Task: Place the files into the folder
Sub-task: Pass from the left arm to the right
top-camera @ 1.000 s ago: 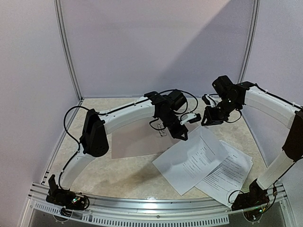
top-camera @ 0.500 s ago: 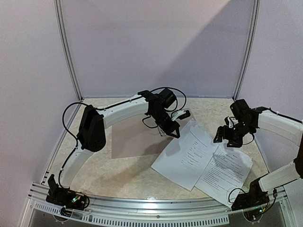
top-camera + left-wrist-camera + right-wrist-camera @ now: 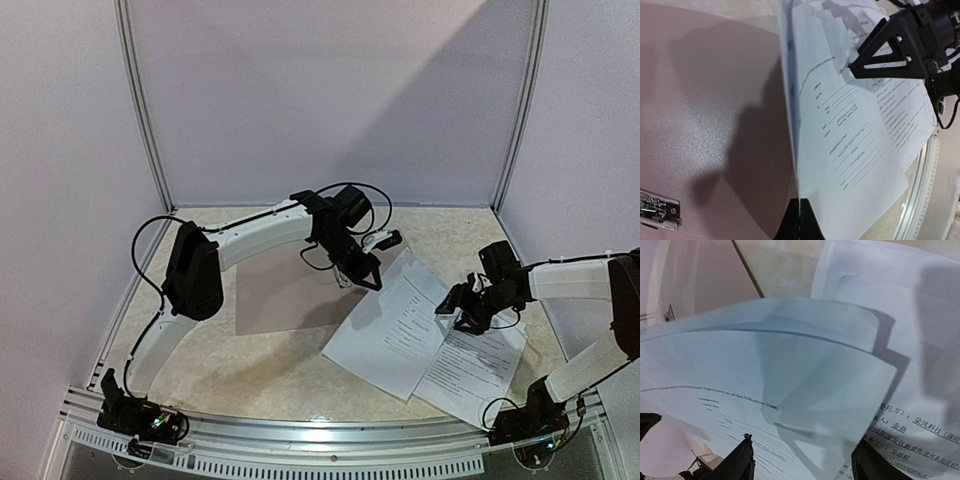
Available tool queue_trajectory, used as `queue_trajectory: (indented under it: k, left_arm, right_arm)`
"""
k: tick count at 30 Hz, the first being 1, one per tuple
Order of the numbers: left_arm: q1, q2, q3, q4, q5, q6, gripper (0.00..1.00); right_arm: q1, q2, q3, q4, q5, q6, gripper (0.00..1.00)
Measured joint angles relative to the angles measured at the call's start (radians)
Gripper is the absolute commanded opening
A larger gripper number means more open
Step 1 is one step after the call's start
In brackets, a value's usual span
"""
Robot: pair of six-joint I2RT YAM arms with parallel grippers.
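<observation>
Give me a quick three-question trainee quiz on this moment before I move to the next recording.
1. True or false: the left gripper is shut on an edge of the upper sheet.
2. The right gripper is: A) shut on the lower sheet, B) open, gripping nothing, C) out of every view.
3. Short answer: which wrist view shows the silver clip of the folder?

Key: 1 true; 2 B; 3 the left wrist view.

Lilac walls [image 3: 330, 100] w/ beige tabletop [image 3: 250, 370]
</observation>
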Motion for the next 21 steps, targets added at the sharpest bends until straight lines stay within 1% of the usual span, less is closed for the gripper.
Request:
queue_trajectory:
  k: [3,6,10,17,21]
  left_arm:
    - [0.002,0.000,0.000,0.000,0.005,0.000,0.00]
    - [0.002,0.001,0.003,-0.001,0.005,-0.002,0.00]
    - [0.002,0.003,0.008,0.000,0.005,-0.010,0.00]
    - [0.004,0.003,0.008,0.000,0.001,-0.016,0.00]
    - [0.004,0.003,0.008,0.000,0.000,-0.016,0.00]
  right_arm:
    - [0.000,0.012,-0.029,0.107,-0.037,0.042,0.58]
    - [0.000,0.020,-0.037,0.138,-0.055,0.061,0.54]
    - [0.000,-0.003,-0.037,0.111,-0.050,0.065,0.51]
    - [0.000,-0.177,-0.032,0.023,-0.015,0.063,0.50]
    - [0.000,-0.190,-0.029,0.032,-0.038,0.058,0.50]
